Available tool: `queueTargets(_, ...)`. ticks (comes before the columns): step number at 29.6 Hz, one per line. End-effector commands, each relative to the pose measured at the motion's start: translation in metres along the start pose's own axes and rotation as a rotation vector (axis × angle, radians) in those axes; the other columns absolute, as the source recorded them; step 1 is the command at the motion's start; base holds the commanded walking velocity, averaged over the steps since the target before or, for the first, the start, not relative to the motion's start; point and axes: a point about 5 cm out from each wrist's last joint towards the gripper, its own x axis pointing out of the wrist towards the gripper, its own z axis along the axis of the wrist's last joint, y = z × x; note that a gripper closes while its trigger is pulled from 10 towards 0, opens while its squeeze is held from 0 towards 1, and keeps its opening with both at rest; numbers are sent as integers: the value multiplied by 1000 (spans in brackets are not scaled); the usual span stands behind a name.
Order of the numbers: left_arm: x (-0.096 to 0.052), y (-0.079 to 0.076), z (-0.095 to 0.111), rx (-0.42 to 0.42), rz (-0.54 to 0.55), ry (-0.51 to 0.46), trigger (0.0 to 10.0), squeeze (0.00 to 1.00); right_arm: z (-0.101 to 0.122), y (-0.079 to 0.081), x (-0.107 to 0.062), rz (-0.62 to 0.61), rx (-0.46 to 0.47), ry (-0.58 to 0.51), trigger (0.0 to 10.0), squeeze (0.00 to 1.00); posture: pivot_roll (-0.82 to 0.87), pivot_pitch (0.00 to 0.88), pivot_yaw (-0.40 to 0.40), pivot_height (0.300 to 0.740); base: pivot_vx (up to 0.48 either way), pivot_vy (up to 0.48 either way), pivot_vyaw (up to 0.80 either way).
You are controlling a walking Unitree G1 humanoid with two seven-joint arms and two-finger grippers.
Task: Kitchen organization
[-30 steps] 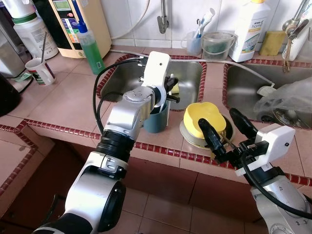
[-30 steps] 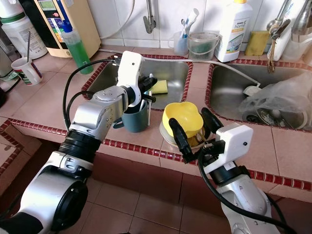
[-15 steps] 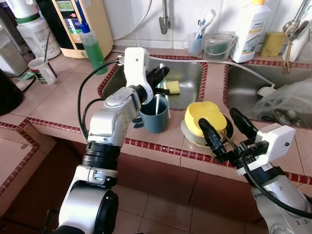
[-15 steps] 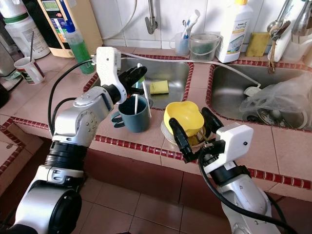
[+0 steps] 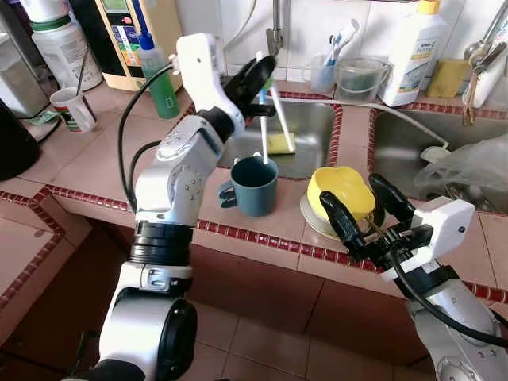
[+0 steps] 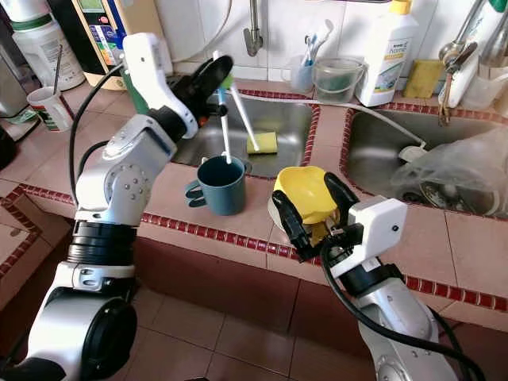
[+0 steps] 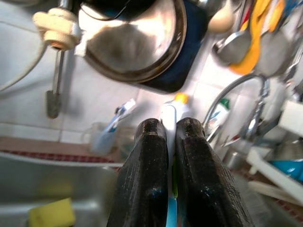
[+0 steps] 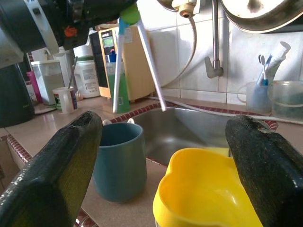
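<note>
Bright even daylight, soft shadows, head views sharp, left wrist view blurred, glare on hanging pan (image 7: 137, 45)

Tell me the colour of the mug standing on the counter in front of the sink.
The mug is dark teal-blue, clearest in the right eye view.

Green soap bottle (image 5: 161, 78) and white detergent bottle (image 5: 413, 49) — against the tiles.

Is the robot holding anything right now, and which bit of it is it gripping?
The left gripper pinches two toothbrushes by their upper ends, above the blue mug. The right gripper is open, holding nothing.
</note>
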Motion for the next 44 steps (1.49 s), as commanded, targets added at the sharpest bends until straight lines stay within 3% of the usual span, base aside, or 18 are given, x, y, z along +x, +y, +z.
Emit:
queueTargets(1, 5, -9, 13, 17, -41, -49, 10000, 0, 1, 1, 3, 15, 3, -11, 10000, 0, 21, 52, 78, 740, 0, 0, 0)
queueTargets(7, 6, -5, 9, 85, -42, -81, 10000, 0, 6, -2, 15, -21, 21, -76, 10000, 0, 25, 39, 69, 740, 0, 0, 0)
queueTargets(15, -10, 26, -3, 227, 25, -44, 10000, 0, 15, -11, 27, -125, 31, -167, 10000, 0, 48, 20, 49, 740, 0, 0, 0)
queueTargets(33, 1, 36, 0, 202, 9, -58, 10000, 0, 15, -8, 31, -114, 45, -188, 10000, 0, 42, 24, 60, 740, 0, 0, 0)
queueTargets(44, 6, 32, -3, 200, -20, -55, 10000, 0, 18, -10, 28, -122, 37, -192, 10000, 0, 21, 30, 67, 740, 352, 0, 0)
